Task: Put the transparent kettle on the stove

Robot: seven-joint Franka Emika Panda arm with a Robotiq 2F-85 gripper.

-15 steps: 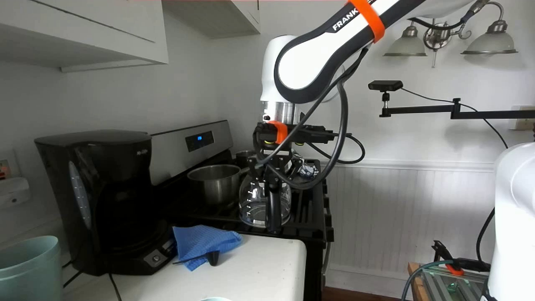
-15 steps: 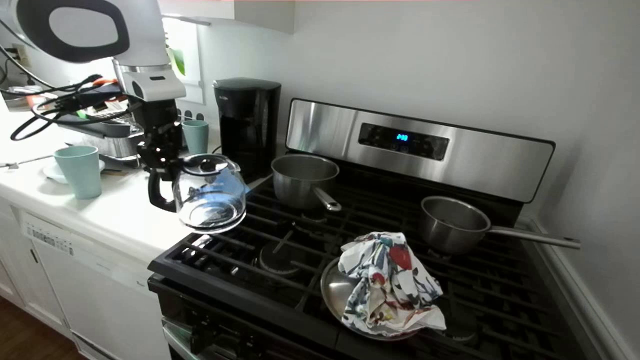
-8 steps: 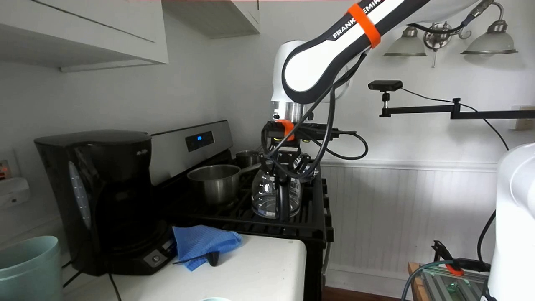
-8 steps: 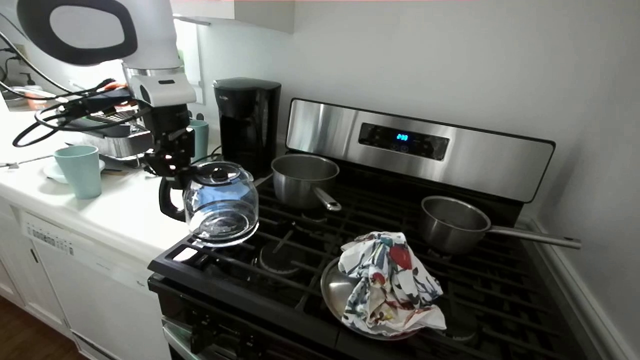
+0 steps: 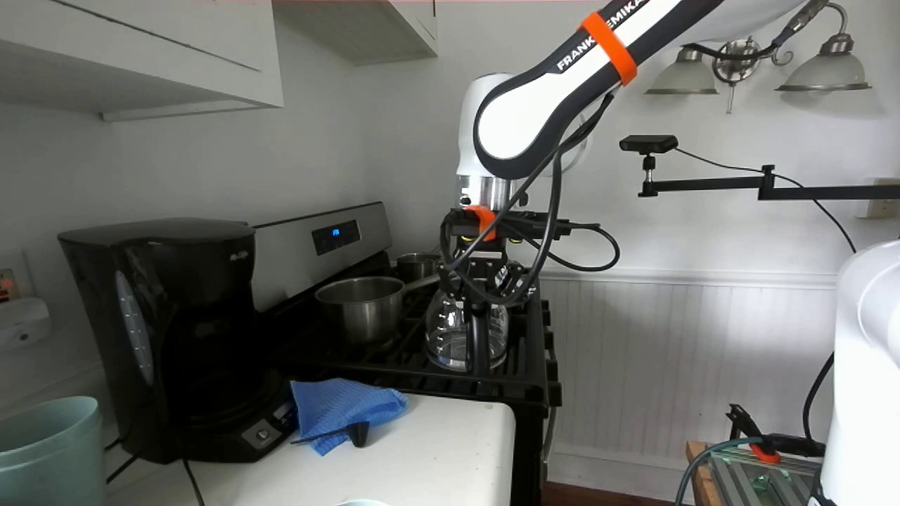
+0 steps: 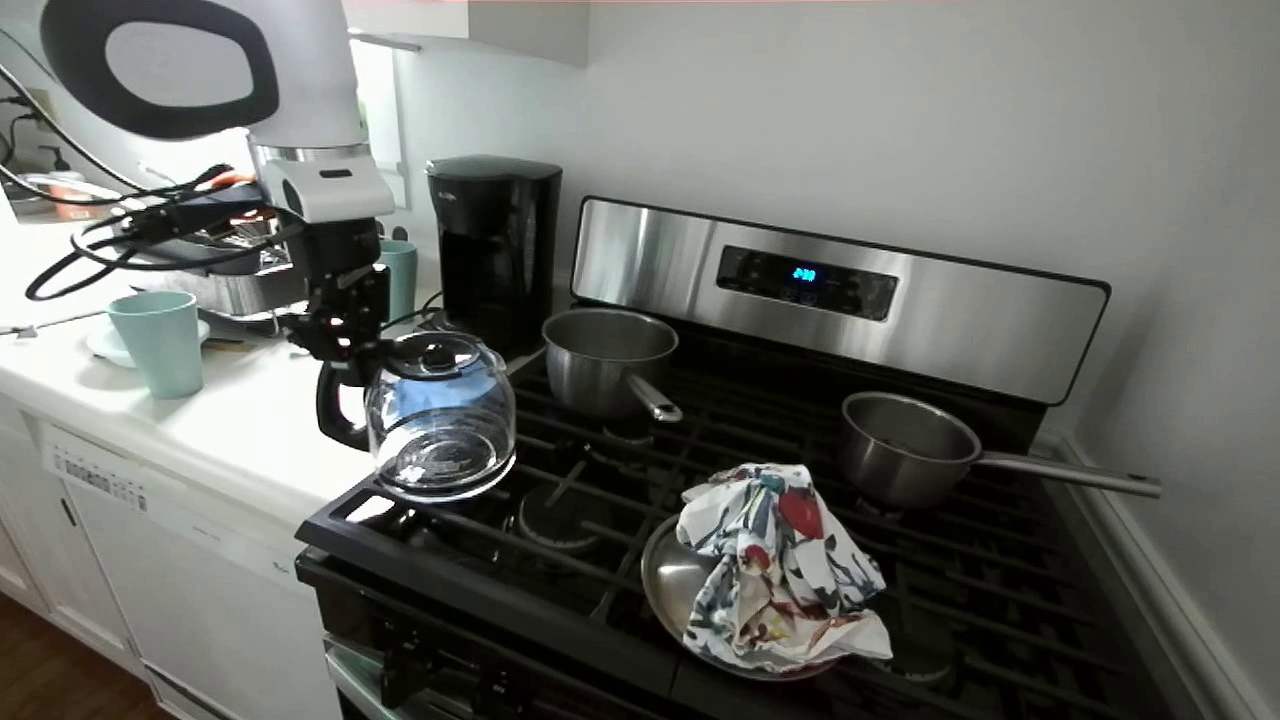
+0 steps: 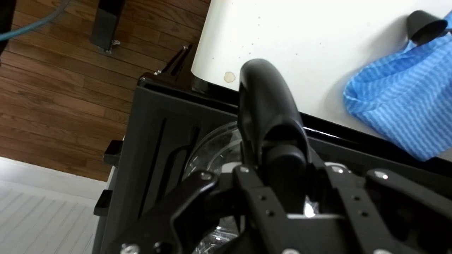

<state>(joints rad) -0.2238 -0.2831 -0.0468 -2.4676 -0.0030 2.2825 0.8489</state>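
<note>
The transparent kettle (image 6: 442,435) is upright at the stove's (image 6: 745,428) front corner, nearest the table (image 5: 443,457). The hand (image 7: 280,157) is clamped around the top of the black handle (image 7: 266,95), a finger on each side, which spares the glass any squeeze. That handle points toward the table, probably because the arm (image 5: 520,123) reaches over from that side. A metal pot (image 6: 585,375) and a second pot (image 6: 895,470) take the back, and a pan (image 6: 672,585) under a flowered cloth (image 6: 775,575) the far front, so this corner seems the natural choice. Whether the base bears weight or hangs just above is unclear; the release should wait until contact is sure.
</note>
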